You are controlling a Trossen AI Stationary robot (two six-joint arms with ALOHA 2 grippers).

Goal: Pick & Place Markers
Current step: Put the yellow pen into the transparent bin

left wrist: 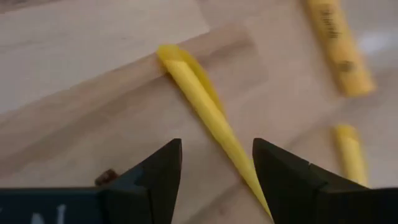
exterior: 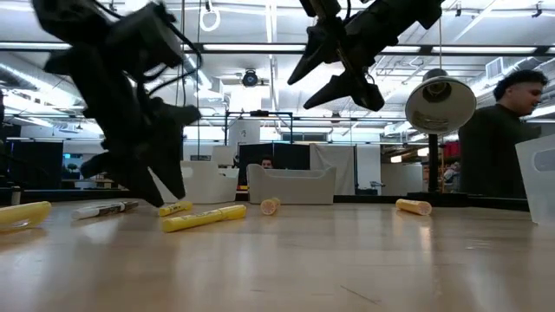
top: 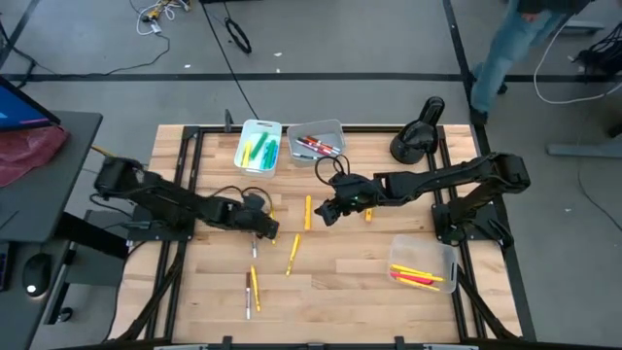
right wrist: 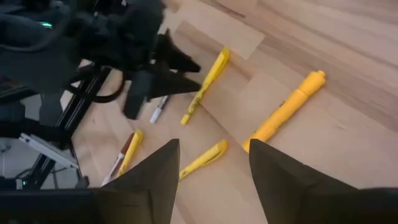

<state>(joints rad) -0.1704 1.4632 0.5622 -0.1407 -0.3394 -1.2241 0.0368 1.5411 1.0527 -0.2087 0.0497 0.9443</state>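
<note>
Several markers lie loose on the wooden table: an orange-yellow one (top: pixel 307 212), a yellow one (top: pixel 292 255), a yellow and a white one (top: pixel 251 289) nearer the front edge. My left gripper (top: pixel 265 227) is open and low over the table. Its fingers stand on either side of a yellow marker (left wrist: pixel 202 102) that lies flat, and they do not seem to touch it. My right gripper (top: pixel 327 214) is open, empty and raised (exterior: pixel 338 65) above the orange-yellow marker (right wrist: pixel 287 104).
Three clear bins stand on the table: one with green and yellow markers (top: pixel 259 146), one with red markers (top: pixel 317 142), one near the right front with yellow and red markers (top: pixel 422 264). A black lamp (top: pixel 418 136) stands at the far right. A person (top: pixel 505 49) walks beyond the table.
</note>
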